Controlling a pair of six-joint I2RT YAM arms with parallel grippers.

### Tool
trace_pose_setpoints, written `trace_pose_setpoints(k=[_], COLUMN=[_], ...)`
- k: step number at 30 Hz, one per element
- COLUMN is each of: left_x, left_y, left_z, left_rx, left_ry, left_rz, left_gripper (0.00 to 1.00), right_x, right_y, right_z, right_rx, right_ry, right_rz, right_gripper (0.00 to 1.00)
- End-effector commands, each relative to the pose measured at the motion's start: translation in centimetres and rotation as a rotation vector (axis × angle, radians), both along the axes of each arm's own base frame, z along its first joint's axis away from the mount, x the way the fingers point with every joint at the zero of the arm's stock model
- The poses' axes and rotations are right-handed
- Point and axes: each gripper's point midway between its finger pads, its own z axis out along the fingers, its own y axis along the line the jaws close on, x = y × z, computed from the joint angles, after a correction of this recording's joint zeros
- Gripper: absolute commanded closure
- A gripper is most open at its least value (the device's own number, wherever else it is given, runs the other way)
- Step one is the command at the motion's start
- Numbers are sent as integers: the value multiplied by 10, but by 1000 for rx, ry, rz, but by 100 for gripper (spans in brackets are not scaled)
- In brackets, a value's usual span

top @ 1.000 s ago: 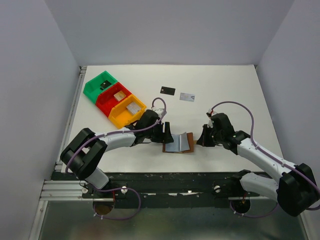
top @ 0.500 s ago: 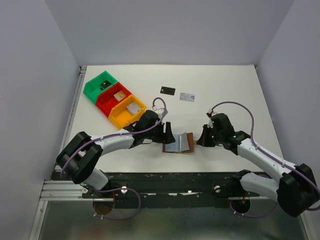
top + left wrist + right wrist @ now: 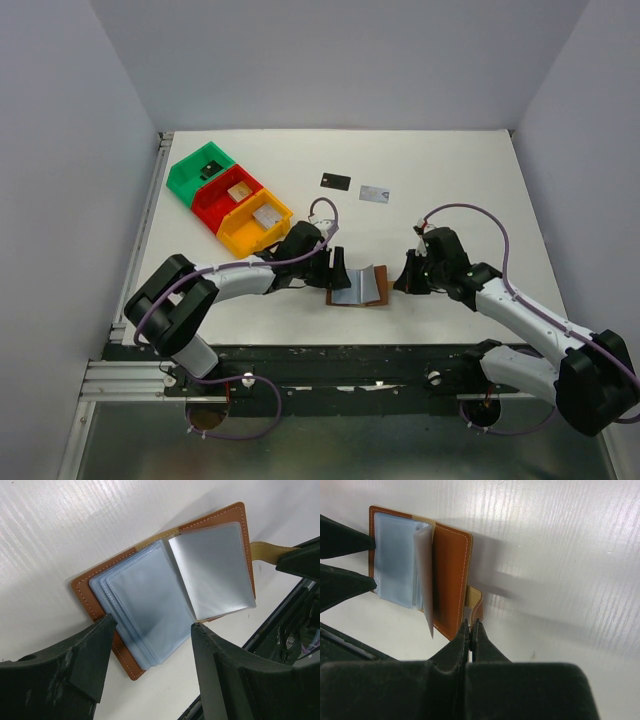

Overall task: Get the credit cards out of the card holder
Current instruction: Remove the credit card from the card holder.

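Note:
The brown leather card holder (image 3: pixel 358 287) lies open on the table's near middle, its grey-blue sleeves (image 3: pixel 145 605) fanned out. My left gripper (image 3: pixel 335 268) is open, its fingers straddling the holder's left edge (image 3: pixel 154 623) without gripping. My right gripper (image 3: pixel 400 282) is shut on the little brown closing tab (image 3: pixel 475 605) at the holder's right side (image 3: pixel 471 622). A black credit card (image 3: pixel 335 181) and a pale silver one (image 3: pixel 374 194) lie flat on the table farther back. No card shows inside the sleeves.
Green (image 3: pixel 203 170), red (image 3: pixel 232 195) and yellow (image 3: pixel 258 222) bins stand in a row at the back left, just behind my left arm, with small pieces inside. The table's near edge (image 3: pixel 360 345) runs just below the holder.
The left arm's elbow has shifted slightly out and back. Both grippers and the card holder stay where they were.

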Motion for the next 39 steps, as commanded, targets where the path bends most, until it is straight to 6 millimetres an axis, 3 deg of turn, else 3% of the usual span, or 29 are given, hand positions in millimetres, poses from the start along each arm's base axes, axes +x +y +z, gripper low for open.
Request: trace_pose_setpoints(k=[1, 14, 39], left_x=[-3, -13, -23], left_y=[-11, -38, -63], left_z=[4, 14, 34], left_rx=[-28, -91, -110], left_ry=[4, -4, -73], left_rz=[-57, -194, -317], left_gripper=[27, 27, 27], right_x=[-4, -5, -6], right_y=[2, 6, 5], right_z=[-5, -15, -19], right_rx=[13, 20, 10], right_ry=[15, 52, 61], right_rz=[17, 36, 37], right_gripper=[100, 100, 100])
